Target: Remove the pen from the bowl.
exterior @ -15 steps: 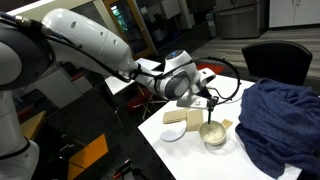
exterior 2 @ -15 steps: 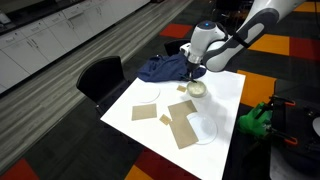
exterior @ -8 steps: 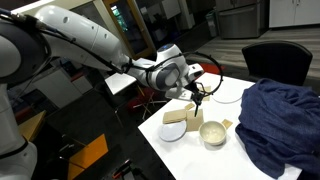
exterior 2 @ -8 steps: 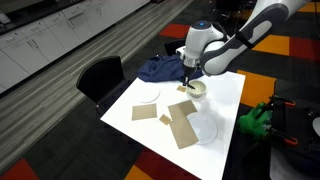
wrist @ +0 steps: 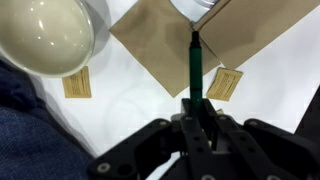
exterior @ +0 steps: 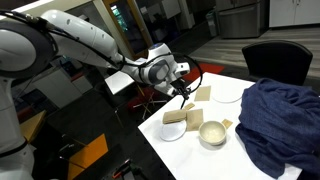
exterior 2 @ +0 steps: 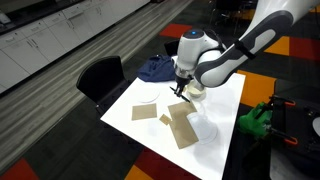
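Wrist view looks down past the fingers (wrist: pixel 206 112), which are clamped together on the near end of the green pen (wrist: pixel 195 62). The pen juts straight out from between them towards the top of the picture. It is out of the bowl (wrist: pixel 48 35), which sits well apart at the upper left, white and with nothing showing in it. Under the pen lies a brown sheet (wrist: pixel 155 45) on the white bench (wrist: pixel 130 100); whether the tip touches the sheet cannot be told. A small tan tag (wrist: pixel 224 84) lies just right of the pen and another (wrist: pixel 77 83) just below the bowl. Blue cloth (wrist: pixel 28 130) fills the lower left corner.

In an exterior view the arm (exterior: pixel 85 40) reaches in from the left and the fingers (exterior: pixel 183 94) hang above the bench (exterior: pixel 175 155), left of and farther back than the bowl (exterior: pixel 212 133). A flat plate (exterior: pixel 172 130) with a tan piece on it lies just left of the bowl, the blue cloth (exterior: pixel 280 115) heaped at the right. In an exterior view the fingers (exterior 2: pixel 179 90) hover beside the bowl (exterior 2: pixel 197 90), with brown sheets (exterior 2: pixel 181 127) nearer on the bench (exterior 2: pixel 225 100). The pen shows as a thin dark stick below the fingers in both exterior views.
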